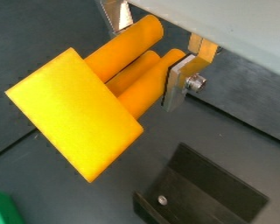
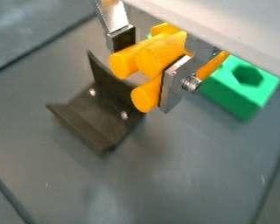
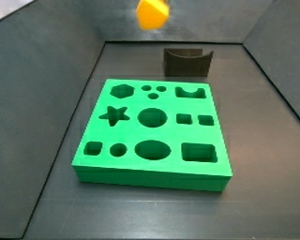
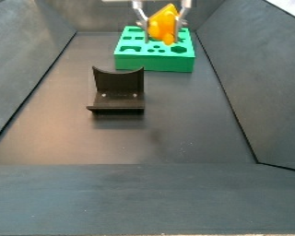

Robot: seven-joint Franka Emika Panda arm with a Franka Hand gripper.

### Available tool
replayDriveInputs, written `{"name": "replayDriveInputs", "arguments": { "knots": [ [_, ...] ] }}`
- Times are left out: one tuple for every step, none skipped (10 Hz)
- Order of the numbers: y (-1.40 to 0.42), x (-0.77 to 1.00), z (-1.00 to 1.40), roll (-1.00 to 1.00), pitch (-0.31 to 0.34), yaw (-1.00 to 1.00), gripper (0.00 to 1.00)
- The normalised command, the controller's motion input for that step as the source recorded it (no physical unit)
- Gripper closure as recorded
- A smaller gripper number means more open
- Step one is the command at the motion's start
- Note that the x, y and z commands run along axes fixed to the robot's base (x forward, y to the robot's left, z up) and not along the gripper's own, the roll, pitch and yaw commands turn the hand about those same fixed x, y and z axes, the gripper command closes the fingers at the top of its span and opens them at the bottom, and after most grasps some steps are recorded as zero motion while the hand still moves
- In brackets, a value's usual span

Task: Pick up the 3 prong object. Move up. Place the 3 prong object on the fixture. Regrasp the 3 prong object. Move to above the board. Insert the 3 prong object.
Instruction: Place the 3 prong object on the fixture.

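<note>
Prongs of 3 prong object clamped between end effector fingers, apparently airborne.

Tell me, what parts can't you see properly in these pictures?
- The pincer: cut off by the top edge in a side view.
- The 3 prong object: a blurry orange blob there, prongs too small to see.
- The board: mostly hidden behind the pincer in a wrist view.
- The fixture: cut off by the frame edge.

The dark grey floor carries the green board and the fixture, apart.
</note>
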Motion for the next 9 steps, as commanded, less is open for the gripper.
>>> {"name": "replayDriveInputs", "arguments": {
  "knots": [
    [0.15, 1.00, 0.17, -1.00, -0.034, 0.20, 1.00],
    [0.12, 1.00, 0.13, -1.00, -0.006, 0.19, 1.00],
    [0.10, 1.00, 0.11, -1.00, 0.026, 0.18, 1.00],
    [0.09, 1.00, 0.07, -1.00, 0.064, 0.16, 1.00],
    [0.08, 1.00, 0.04, -1.00, 0.091, 0.14, 1.00],
    [0.07, 0.93, 0.03, -1.00, 0.123, 0.12, 1.00],
    [0.06, 0.85, 0.01, -1.00, 0.163, 0.09, 1.00],
    [0.06, 0.75, 0.00, -0.78, 0.175, 0.02, 1.00],
    [0.05, 0.67, -0.01, -0.62, 0.171, -0.02, 1.00]
  ]
}}
